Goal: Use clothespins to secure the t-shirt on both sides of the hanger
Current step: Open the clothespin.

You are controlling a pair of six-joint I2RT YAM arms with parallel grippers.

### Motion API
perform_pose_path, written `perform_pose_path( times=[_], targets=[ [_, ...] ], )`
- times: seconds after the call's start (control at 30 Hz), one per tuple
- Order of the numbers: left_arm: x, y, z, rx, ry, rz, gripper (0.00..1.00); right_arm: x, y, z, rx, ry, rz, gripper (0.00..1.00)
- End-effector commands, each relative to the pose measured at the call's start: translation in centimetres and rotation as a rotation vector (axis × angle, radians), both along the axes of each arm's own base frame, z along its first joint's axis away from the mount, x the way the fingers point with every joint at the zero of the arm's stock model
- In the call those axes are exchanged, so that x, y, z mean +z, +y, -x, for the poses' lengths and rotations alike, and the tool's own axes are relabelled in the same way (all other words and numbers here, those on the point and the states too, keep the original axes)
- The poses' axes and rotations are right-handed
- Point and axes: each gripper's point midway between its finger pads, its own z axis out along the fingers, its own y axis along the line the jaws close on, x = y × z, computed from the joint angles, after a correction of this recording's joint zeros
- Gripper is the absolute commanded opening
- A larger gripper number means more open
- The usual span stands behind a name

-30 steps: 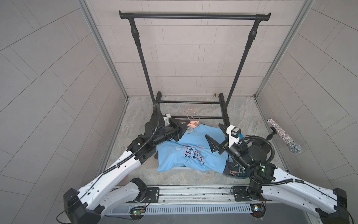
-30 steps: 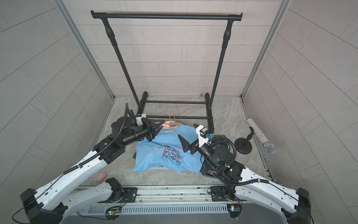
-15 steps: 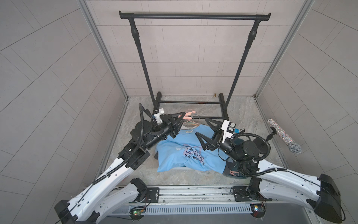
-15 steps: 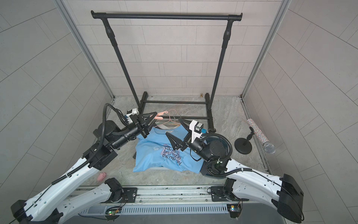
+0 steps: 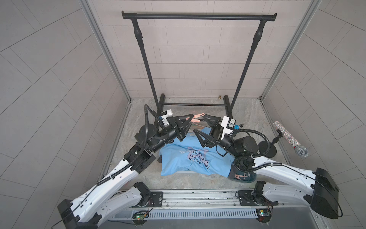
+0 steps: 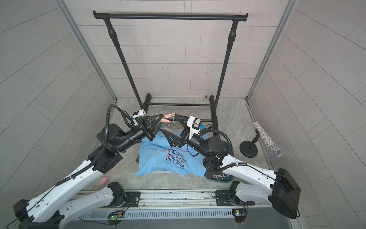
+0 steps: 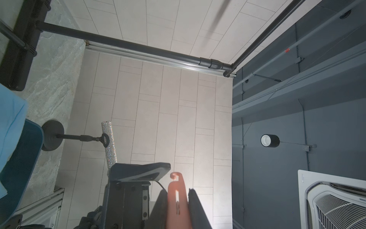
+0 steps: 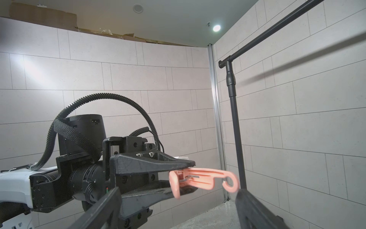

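One coral clothespin (image 8: 200, 175) | left jaws clamped on it | right jaws spread wide

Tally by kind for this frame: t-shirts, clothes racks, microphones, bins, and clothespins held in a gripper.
T-shirt: 1
Clothes rack: 1
Microphone: 1
Bin: 1
Clothespin held in the left gripper: 1
Total: 5

Coral clothespin (image 7: 176, 200): blurred and cut off by the frame bottom in the left wrist view. Hanger (image 6: 175, 124): only thin wire shows, the rest is under the t-shirt (image 6: 158, 158) and arms. Blue bin (image 5: 252, 178): half hidden under the right arm (image 5: 277, 168). Clothespins (image 6: 217, 175) inside are too small to count. Pink floor object (image 6: 104, 180): can't identify.
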Motion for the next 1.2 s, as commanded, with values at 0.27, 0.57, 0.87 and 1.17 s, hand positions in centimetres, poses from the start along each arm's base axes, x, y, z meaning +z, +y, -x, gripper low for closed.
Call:
perform_pose_path(
  times=[0.27,0.57,0.87,1.17],
  targets=[
    [2.8,-0.5,1.5,-0.056,-0.059,0.067,0.0,3.3,-0.2,1.3,0.121,-0.082,-0.085,0.76],
    [2.0,-1.1,1.3,-0.072,-0.031,0.078,0.0,3.6,-0.1,1.3,0.144,-0.083,-0.105,0.6],
    [1.4,-1.2,1.1,-0.063,-0.02,0.078,0.0,3.7,-0.6,1.4,0.145,-0.069,-0.121,0.41],
    [-3.6,-0.3,-0.5,0.056,0.01,-0.096,0.54,-1.8,-1.7,-2.3,-0.084,0.126,0.037,0.28]
  ],
)
